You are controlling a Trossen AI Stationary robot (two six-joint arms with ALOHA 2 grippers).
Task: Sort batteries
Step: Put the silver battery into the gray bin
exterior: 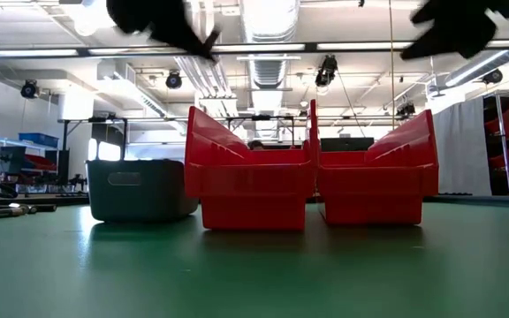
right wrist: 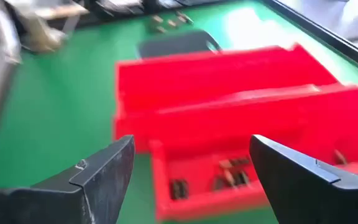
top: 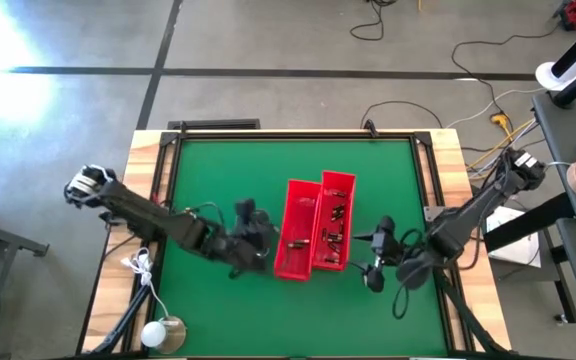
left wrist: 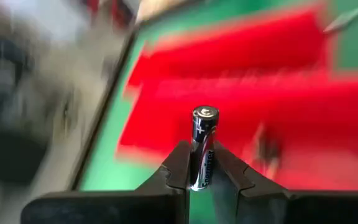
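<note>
Left gripper (left wrist: 201, 168): pinching a small dark cylindrical battery (left wrist: 202, 146) upright between its fingertips, silvery cap protruding.
Right gripper (right wrist: 191, 180): spread, holding nothing.

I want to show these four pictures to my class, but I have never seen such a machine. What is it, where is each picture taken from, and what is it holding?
It is a robot with two dark jointed arms at a green-topped table. One picture looks down from above, one looks level across the tabletop, and two come from cameras on the wrists. Two long red plastic bins sit side by side with a small grey rectangular tray beside them; small batteries lie in the bins. The left claw is shut on one dark cylindrical battery. The right claw is open and holds nothing.
</note>
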